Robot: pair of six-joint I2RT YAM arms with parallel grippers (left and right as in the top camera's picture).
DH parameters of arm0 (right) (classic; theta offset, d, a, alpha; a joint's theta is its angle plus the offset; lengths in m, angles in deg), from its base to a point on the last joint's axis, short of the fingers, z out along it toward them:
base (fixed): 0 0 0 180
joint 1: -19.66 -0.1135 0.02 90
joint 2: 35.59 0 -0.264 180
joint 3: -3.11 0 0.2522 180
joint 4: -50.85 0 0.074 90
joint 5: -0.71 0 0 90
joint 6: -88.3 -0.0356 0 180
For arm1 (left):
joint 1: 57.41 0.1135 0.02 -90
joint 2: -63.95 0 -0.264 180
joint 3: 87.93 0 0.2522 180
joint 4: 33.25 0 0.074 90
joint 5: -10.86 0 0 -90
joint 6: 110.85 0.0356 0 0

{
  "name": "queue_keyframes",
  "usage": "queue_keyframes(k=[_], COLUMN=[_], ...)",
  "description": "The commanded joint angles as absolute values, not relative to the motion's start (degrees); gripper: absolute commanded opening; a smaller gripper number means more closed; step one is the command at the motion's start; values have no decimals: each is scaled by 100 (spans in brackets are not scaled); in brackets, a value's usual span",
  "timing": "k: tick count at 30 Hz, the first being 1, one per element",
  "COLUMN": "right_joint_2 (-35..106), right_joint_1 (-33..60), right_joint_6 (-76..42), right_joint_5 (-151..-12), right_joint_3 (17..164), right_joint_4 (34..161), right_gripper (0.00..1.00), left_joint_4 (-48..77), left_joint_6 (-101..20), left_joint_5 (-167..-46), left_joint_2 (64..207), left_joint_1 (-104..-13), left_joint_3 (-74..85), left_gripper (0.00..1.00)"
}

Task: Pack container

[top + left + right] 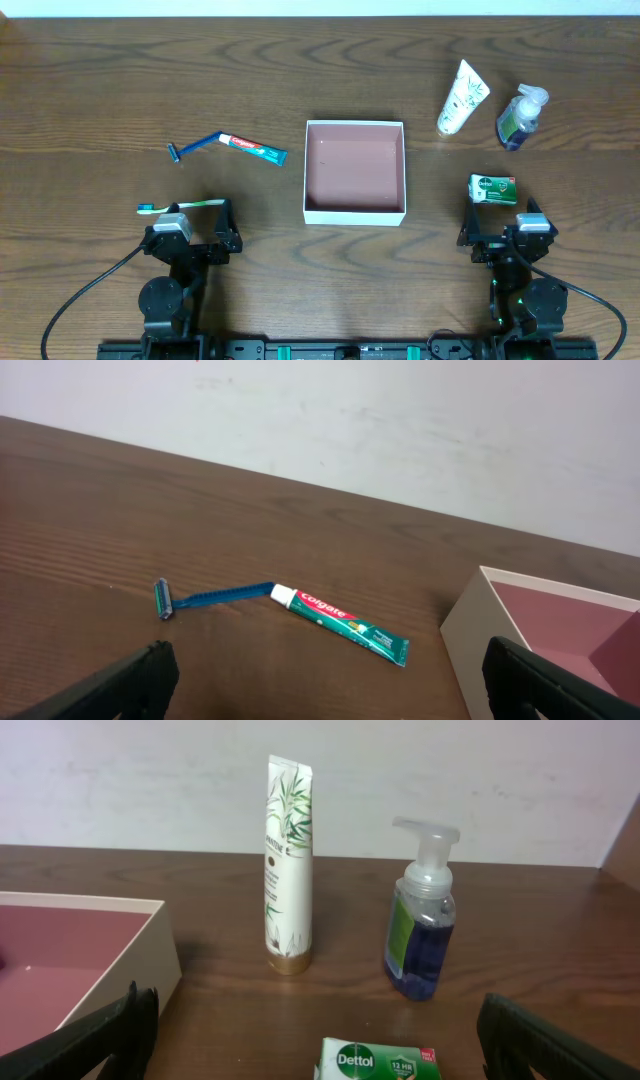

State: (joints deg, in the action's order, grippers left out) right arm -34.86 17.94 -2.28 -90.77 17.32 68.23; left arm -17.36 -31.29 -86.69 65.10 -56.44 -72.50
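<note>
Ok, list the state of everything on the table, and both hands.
container: open-topped, empty
toothpaste tube: lying flat, capped
razor: lying flat
toothbrush: lying flat
white tube: standing upright on its cap
pump bottle: upright, part full of blue liquid
soap carton: closed, lying flat
left hand: open, empty
right hand: open, empty

Left black two-finger gripper point(200, 215): lower left of overhead frame, jaws spread wide, empty. Right black two-finger gripper point(502, 215): lower right, jaws wide, empty.
</note>
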Motion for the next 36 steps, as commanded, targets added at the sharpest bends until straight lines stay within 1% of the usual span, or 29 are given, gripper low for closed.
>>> queue_keyframes(k=[1, 9, 15, 19, 23, 26, 30, 33, 36], right_joint_2=[-3514, -3514, -3409, -2839, -1624, -480, 1165, 2188, 3001], right_joint_1=[1836, 1836, 1836, 1836, 1836, 1836, 1836, 1836, 1836], right_joint_6=[-147, -138, -138, -138, -5, 67, 80, 410, 483], right_joint_5=[-9068, -8023, -8023, -7999, -7800, -7536, -7038, -6646, -6474], right_joint_3=[1719, 1719, 1855, 2423, 3498, 4606, 6449, 7682, 8611], right_joint_4=[6810, 6737, 6755, 6875, 7155, 7614, 8746, 9638, 10197], right_gripper=[99, 99, 99, 99, 99, 99, 99, 99, 99], left_joint_4=[-1618, -1618, -1618, -1618, -1618, -1620, -1618, -1618, -1618], left_joint_6=[-3052, -3052, -3052, -3052, -3052, -3052, -3052, -3052, -3052], left_joint_5=[-8750, -8750, -8750, -8750, -8750, -8750, -8750, -8750, -8750], left_joint_2=[6531, 6531, 6531, 6531, 6531, 6531, 6531, 6531, 6531], left_joint_1=[-5620, -5620, -5620, -5620, -5620, -5620, -5620, -5620, -5620], left_joint_3=[-7394, -7394, -7394, -7394, -7394, -7394, -7394, -7394, -7394], left_gripper=[98, 98, 98, 98, 98, 98, 98, 98, 98])
